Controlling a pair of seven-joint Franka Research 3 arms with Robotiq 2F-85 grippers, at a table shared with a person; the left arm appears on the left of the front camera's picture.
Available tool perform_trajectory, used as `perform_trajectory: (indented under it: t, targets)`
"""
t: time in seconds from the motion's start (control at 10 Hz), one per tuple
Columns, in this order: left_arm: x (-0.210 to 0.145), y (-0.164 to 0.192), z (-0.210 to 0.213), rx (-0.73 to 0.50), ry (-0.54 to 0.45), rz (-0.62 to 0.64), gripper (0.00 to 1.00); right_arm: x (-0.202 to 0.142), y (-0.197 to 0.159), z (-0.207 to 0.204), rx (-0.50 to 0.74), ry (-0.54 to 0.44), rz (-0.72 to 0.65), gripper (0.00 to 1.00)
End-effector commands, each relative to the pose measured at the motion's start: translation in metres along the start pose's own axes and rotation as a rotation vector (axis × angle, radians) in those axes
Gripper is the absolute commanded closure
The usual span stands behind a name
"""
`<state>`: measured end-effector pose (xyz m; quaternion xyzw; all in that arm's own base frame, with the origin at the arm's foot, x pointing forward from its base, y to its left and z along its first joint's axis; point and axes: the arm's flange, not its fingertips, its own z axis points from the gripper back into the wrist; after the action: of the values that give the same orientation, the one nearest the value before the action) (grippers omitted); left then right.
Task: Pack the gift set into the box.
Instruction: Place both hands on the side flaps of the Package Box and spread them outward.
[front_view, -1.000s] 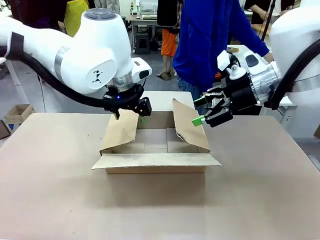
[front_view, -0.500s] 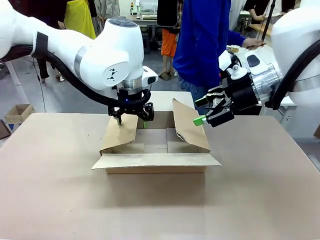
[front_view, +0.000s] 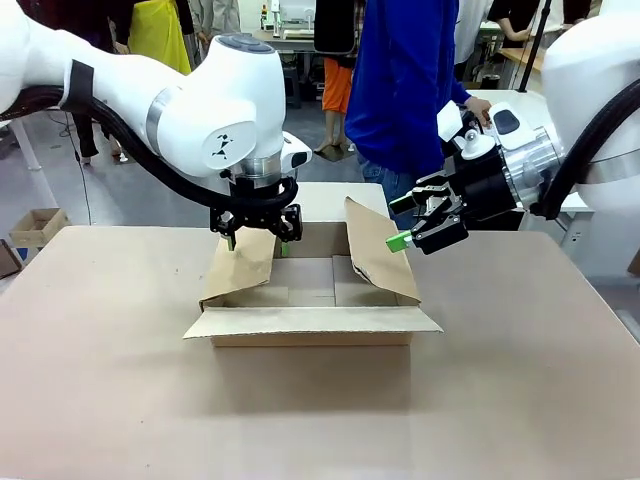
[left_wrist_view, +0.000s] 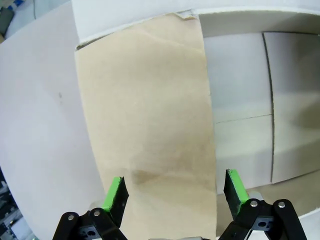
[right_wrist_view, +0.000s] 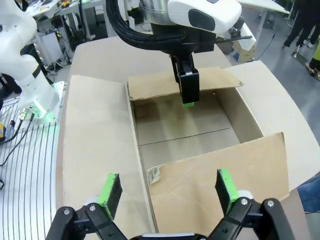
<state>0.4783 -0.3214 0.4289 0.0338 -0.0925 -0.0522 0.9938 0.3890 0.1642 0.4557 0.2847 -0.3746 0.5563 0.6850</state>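
The box (front_view: 312, 290) is a shallow brown carton standing open in the middle of the table, its left and right flaps raised and its front flap folded outward. My left gripper (front_view: 257, 238) hangs open over the raised left flap (left_wrist_view: 150, 115), one green finger on each side of it. Off the top edge of the right flap (right_wrist_view: 220, 175), my right gripper (front_view: 402, 222) is open too, with nothing between its fingers. From the right wrist I see the bare box floor (right_wrist_view: 185, 130) and the left gripper's finger (right_wrist_view: 188, 90) at the far flap. The gift set is out of view.
A person in a blue top (front_view: 410, 90) stands at the far side of the table, just behind the box. A small carton (front_view: 36, 226) sits on the floor at far left. Bare brown tabletop (front_view: 320, 420) spreads in front of the box and to both sides.
My left arm has come down a little and turned its wrist, so the gripper now straddles the left flap's top. The right gripper has hardly moved. The person's hand at the back right has shifted.
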Motion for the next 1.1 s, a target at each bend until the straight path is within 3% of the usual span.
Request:
perform_trajectory:
  t: [0.0, 0.5, 1.0]
  targets:
    - [-0.014, 0.009, 0.012, 0.064, -0.005, 0.041, 0.0, 0.003, -0.001, -0.002, -0.004, -0.031, -0.011, 0.0]
    - [-0.016, 0.05, 0.028, 0.061, -0.005, 0.144, 0.0, 0.003, -0.001, -0.002, -0.004, -0.031, -0.011, 0.0]
    - [-0.023, 0.118, 0.046, -0.024, -0.061, 0.212, 0.0, 0.003, -0.001, -0.002, -0.004, -0.031, -0.011, 0.0]
